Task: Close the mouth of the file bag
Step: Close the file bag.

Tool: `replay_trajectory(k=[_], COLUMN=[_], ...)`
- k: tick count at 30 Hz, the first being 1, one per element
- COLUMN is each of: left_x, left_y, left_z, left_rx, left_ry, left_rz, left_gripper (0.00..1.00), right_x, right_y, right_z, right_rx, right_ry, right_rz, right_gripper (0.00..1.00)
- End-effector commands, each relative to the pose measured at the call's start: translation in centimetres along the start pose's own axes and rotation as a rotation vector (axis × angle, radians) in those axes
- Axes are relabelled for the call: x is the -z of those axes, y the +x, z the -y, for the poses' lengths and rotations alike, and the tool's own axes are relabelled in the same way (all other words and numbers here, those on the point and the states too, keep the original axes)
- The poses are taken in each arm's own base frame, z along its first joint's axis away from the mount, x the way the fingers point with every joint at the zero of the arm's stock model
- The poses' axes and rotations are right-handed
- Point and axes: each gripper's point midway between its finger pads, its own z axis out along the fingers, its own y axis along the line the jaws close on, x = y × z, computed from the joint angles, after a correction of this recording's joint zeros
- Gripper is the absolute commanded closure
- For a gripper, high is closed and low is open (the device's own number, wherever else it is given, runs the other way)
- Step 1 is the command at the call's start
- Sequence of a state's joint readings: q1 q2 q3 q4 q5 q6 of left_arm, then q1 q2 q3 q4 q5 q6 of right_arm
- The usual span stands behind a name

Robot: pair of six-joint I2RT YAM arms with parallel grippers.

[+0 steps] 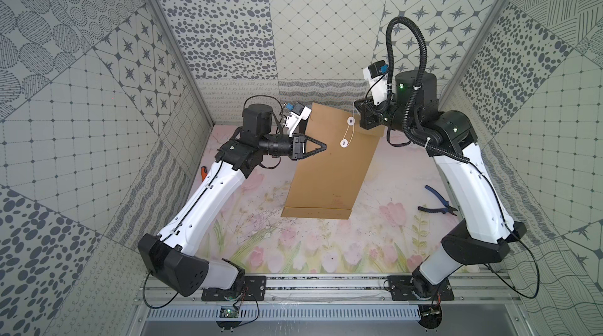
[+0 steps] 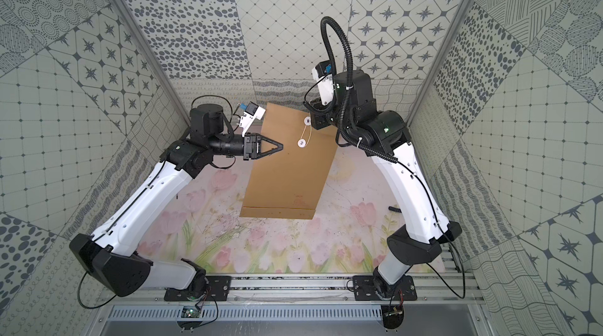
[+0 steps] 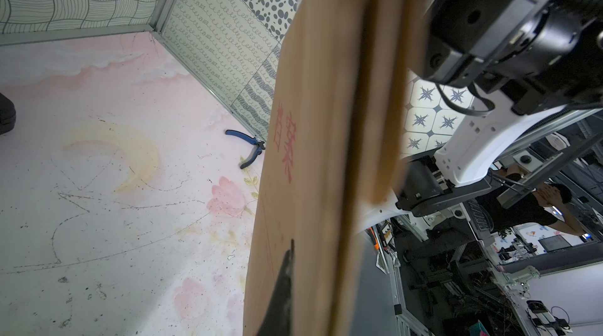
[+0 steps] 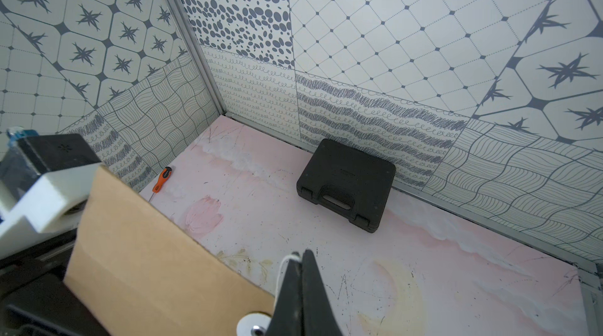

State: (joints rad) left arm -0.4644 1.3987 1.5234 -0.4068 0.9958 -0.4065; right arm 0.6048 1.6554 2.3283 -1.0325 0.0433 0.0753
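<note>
File bag slants above the flowered table in both top views, its mouth raised toward twelve o'clock and its bottom edge low toward six; whether that edge touches the table I cannot tell; the flap lies folded down over the body, with one white button on it, a second button just below, and the thin string running between them; the left gripper reaches in from nine o'clock, jaws pinched tight on the bag's side edge; the right gripper, at the bag's one o'clock corner, is closed on the string, as its wrist view shows; pliers lie at four o'clock, a screwdriver at nine, and a black case against the back wall.
</note>
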Motion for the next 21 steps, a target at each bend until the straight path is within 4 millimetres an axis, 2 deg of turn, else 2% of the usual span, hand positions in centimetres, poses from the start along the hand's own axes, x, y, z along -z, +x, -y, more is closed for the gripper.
replay_trajectory(k=[1,8,21], left_x=[-0.6,-0.9,-1.6], left_y=[-0.4,-0.5,-1.0], left_z=[0.8,0.3,-1.3], left_rx=[-0.033,-0.015,0.041], left_ry=[0.060,0.050,0.027], left_rz=[0.006,0.015,0.048], left_gripper=[1.00,1.00,1.00], right_x=[-0.2,-0.8,-2.2], right_y=[-1.2,-1.9,-1.2], right_z=[-0.7,-2.2,-7.6], right_rx=[-0.012,-0.020,0.014], right_ry=[-0.035,-0.090,-0.200], right_rz=[0.029,0.038,0.008], right_gripper=[1.00,1.00,1.00])
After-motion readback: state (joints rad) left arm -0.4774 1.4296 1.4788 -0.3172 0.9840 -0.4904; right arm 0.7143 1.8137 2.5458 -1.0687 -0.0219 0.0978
